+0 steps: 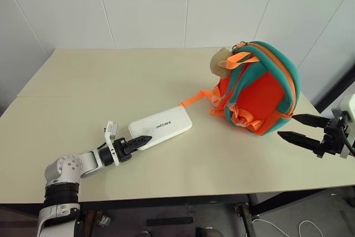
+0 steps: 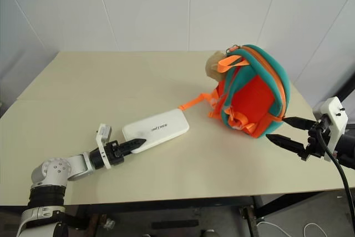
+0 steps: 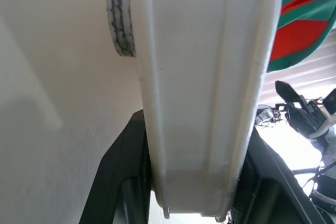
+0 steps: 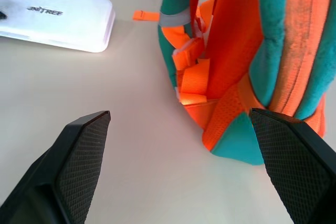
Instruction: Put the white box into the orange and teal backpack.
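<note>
Box [image 1: 161, 126] lies flat on the bench [image 1: 83, 92] beside the backpack [image 1: 260, 90], not yet inside, its near end clamped in my left gripper [image 1: 138, 142], while my right gripper [image 1: 299, 129] stands spread wide by the backpack's base.

You see a smooth, matt plastic white box [image 1: 161, 126] beside a cloth backpack [image 1: 260, 90] (plush bear charm [image 1: 221, 62]). Gripper pads [image 4: 84, 156] look knurled.

head pair: high, down on table [image 1: 166, 181] | wrists: close, along tools, sharing backpack [image 4: 247, 51]
</note>
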Controlling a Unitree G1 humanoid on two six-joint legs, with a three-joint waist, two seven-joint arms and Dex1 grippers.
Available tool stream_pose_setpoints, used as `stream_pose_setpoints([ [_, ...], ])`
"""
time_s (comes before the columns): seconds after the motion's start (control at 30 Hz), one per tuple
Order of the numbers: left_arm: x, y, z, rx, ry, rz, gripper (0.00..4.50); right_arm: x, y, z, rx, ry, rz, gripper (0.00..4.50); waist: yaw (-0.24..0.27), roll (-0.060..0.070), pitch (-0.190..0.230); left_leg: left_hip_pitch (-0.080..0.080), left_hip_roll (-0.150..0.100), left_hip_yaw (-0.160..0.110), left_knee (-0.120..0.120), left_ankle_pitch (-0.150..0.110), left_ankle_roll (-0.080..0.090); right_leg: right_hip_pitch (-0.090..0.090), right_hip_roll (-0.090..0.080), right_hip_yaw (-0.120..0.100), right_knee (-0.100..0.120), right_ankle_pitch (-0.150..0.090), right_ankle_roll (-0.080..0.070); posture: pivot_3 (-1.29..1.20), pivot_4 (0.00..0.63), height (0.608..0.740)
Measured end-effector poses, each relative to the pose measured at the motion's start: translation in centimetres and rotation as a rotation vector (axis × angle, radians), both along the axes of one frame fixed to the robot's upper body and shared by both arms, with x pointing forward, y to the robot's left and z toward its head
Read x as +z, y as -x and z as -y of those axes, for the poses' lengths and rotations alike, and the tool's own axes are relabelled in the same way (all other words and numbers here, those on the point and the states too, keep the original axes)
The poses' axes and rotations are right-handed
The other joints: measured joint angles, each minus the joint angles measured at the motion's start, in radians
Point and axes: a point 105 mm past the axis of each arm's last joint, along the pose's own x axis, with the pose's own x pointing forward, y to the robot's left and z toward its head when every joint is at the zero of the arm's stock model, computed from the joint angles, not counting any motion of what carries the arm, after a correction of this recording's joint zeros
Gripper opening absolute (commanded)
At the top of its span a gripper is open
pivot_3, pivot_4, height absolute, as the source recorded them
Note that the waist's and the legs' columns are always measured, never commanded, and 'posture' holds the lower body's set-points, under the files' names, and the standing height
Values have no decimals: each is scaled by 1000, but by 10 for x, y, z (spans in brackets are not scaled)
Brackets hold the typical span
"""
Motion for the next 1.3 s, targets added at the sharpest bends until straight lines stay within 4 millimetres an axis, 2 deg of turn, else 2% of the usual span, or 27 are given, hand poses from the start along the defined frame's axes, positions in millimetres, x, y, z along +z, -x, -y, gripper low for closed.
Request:
stream_pose_setpoints([
  [0.07, -1, 3, -3, 9, -5, 4, 1443, -3, -4, -17, 50, -24, 1, 4473, -6, -2, -1, 1, 1, 0, 0, 0, 0, 0, 0, 0, 0, -1, -1, 0, 150, 740],
  [0.23, 1, 4, -4, 18, -12, 9, 1443, -1, -27, -62, 159, -89, 61, 4473, -3, -3, -2, 1, 1, 0, 0, 0, 0, -1, 0, 0, 0, 0, -2, 0, 150, 740],
  [0.3, 3, 4, -6, 25, -16, 15, 1443, 0, -32, -74, 200, -90, 69, 4473, 1, -3, -2, 0, 1, -1, -1, 0, 0, -1, 0, 0, 0, 0, -2, 0, 150, 740],
  [0.37, 3, 5, -8, 34, -13, 13, 1443, -1, -40, -79, 194, -75, 85, 4473, 2, -3, -2, 0, 1, -1, -1, -1, 0, -1, 0, 0, 0, 0, -3, 0, 150, 740],
  [0.53, 4, 8, -12, 52, -20, 20, 1443, -4, -98, -72, -10, -11, 195, 4473, -2, -4, -2, -1, 0, 1, -1, -2, 0, -3, 0, 0, 0, 0, -2, 0, 150, 740],
  [0.6, 5, 9, -15, 67, -22, 27, 1443, 1, -117, -74, -77, 14, 238, 4473, -4, -4, -2, -1, 1, 1, -2, -1, 0, -4, 0, 0, 1, 0, -3, 0, 150, 740],
  [0.7, 6, 11, -18, 80, -22, 31, 1443, 19, -128, -87, -85, -18, 307, 4473, -2, -4, -2, -1, 2, 1, -3, -1, -1, -4, 1, 0, 2, -1, -3, 0, 150, 740],
  [0.77, 5, 14, -22, 98, -21, 33, 1443, 25, -137, -97, -82, -70, 317, 4473, -4, -4, -2, -1, 2, 1, -3, -2, -2, -4, 1, 0, 2, -1, -3, 0, 150, 740],
  [0.87, 5, 16, -25, 120, -20, 36, 1443, 20, -153, -108, -109, -145, 283, 4473, -6, -4, -2, -1, 2, 1, -2, -2, -2, -4, 1, 0, 2, -1, -3, 0, 150, 740],
  [0.97, 5, 18, -27, 135, -22, 38, 1443, 17, -168, -109, -156, -172, 282, 4473, -6, -4, -2, -1, 2, 1, -1, -2, -2, -4, 1, 0, 3, -1, -3, 0, 150, 740],
  [1.1, 6, 21, -30, 153, -25, 46, 1443, 17, -180, -109, -194, -182, 329, 3560, -9, -4, -2, 0, 2, 1, -2, -2, -2, -4, 1, 0, 2, -1, -3, 0, 150, 740],
  [1.2, 9, 21, -37, 191, -30, 65, 1443, 6, -182, -117, -155, -198, 316, 2483, -17, -4, -2, 0, 2, 1, -3, -2, -2, -4, 1, 0, 3, -1, -3, 0, 150, 740],
  [1.3, 13, 23, -50, 243, -49, 94, 1443, 4, -178, -126, -77, -207, 309, 1581, -27, -4, -2, -1, 2, 1, -3, -2, -2, -4, 1, 0, 3, -1, -3, 0, 150, 740],
])
